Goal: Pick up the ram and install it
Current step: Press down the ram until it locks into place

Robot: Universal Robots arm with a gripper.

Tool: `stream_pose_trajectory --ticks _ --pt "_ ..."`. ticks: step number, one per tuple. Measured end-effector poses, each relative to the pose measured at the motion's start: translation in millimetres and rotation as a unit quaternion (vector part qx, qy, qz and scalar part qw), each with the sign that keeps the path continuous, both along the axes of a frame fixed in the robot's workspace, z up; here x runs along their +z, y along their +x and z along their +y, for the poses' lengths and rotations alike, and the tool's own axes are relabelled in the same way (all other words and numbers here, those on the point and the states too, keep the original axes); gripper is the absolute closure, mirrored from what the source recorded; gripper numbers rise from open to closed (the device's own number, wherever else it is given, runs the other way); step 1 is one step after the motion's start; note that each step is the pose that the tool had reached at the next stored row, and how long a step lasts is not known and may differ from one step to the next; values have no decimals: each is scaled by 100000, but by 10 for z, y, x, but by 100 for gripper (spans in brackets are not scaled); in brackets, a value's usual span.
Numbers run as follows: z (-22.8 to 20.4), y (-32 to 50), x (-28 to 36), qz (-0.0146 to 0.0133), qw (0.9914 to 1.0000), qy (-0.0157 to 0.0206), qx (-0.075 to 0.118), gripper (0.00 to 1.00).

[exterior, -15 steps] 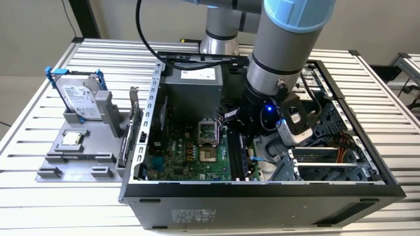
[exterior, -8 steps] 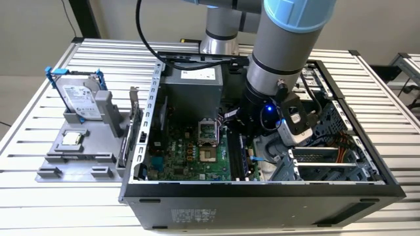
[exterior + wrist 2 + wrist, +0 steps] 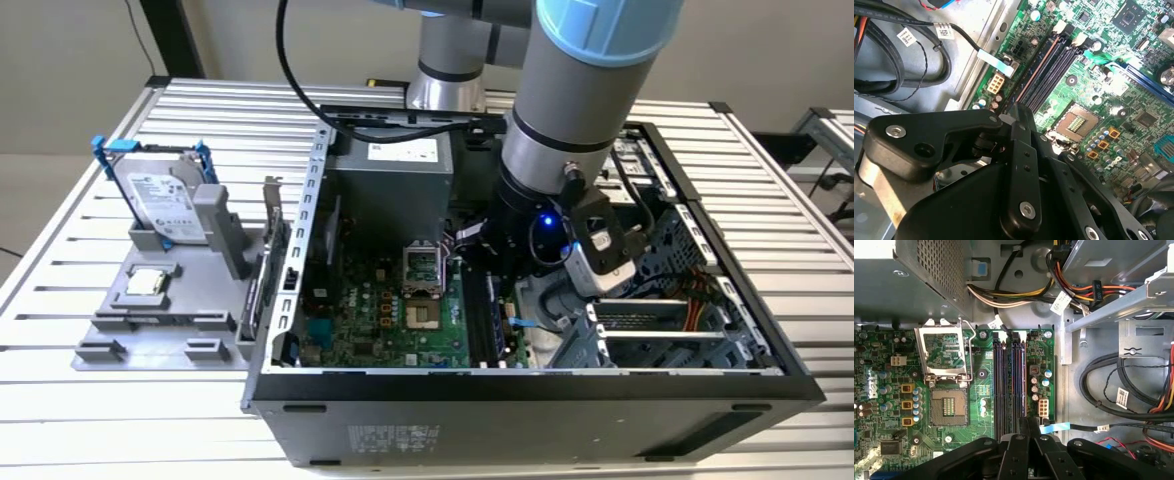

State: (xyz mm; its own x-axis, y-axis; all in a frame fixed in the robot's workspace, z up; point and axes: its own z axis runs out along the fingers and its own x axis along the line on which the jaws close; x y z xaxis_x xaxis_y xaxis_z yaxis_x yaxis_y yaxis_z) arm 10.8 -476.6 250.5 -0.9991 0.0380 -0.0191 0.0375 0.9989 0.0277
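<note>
The arm (image 3: 574,120) reached down from above into the open computer case (image 3: 534,385), which lay on its side on the slatted metal worktop (image 3: 80,390). Its wrist hung over the motherboard (image 3: 380,310), towards the exterior view's right of the empty processor socket (image 3: 424,318).

In both wrist views the gripper (image 3: 1025,422) (image 3: 1016,107) stood directly over the row of black memory slots (image 3: 1004,385) (image 3: 1059,62). The fingers (image 3: 1036,440) were drawn in to a narrow gap and pinched the ram (image 3: 1018,380) (image 3: 1036,70). The ram stood edge-up as a thin dark strip, running away from the fingertips along the slot nearest the small white connector (image 3: 1043,407) (image 3: 996,82). How deep the ram sat in that slot could not be told. The neighbouring slots lay bare, and the white latches (image 3: 1010,335) at their far ends stood beside the board's edge.

Bundles of black cable (image 3: 1114,390) curled over the case floor beside the motherboard. Coloured power leads (image 3: 1019,292) ran to the grey perforated power supply (image 3: 929,270).

On the worktop at the exterior view's left, well apart from the gripper, sat a grey parts tray (image 3: 120,345). A silver hard drive (image 3: 167,205) in a blue frame leaned upright at its far end, and a small square processor chip (image 3: 144,284) lay flat nearer the front.
</note>
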Motion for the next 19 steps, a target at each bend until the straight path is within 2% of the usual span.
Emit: stream_pose_trajectory --ticks 3,7,10,14,19 --pt "0 -1 0 2 99996 1 870 100" --pt "0 0 0 0 99921 7 3969 100" --pt "0 0 1 0 99822 7 5964 100" --pt "0 1 2 -4 99648 18 8388 100" --pt "0 11 6 -1 99478 17 10200 100"
